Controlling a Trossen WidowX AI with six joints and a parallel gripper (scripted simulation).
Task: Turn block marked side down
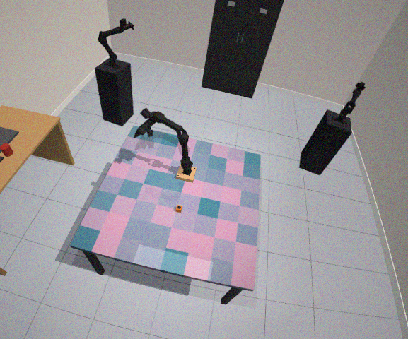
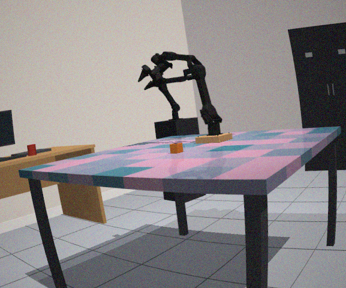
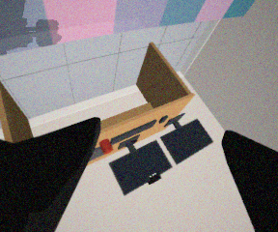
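The small orange block [image 1: 179,208] [image 2: 175,148] rests on the patchwork table [image 1: 191,239] [image 2: 194,186], in front of the arm's base. Its top face carries a dark square mark, seen in the top view, so the marked side faces up. My gripper [image 1: 143,135] [image 2: 141,85] [image 3: 161,130] is open, with nothing between its fingers. It hangs high above the table's far left part, well away from the block. The block is not in the wrist view.
The arm stands on a wooden base plate [image 1: 180,176] [image 2: 204,139] behind the block. A wooden desk [image 1: 32,127] [image 2: 74,150] with a red cup [image 1: 6,149] [image 2: 31,149] [image 3: 105,146] stands to the left. Two other arms on black pedestals [image 1: 114,92] [image 1: 324,142] stand beyond the table.
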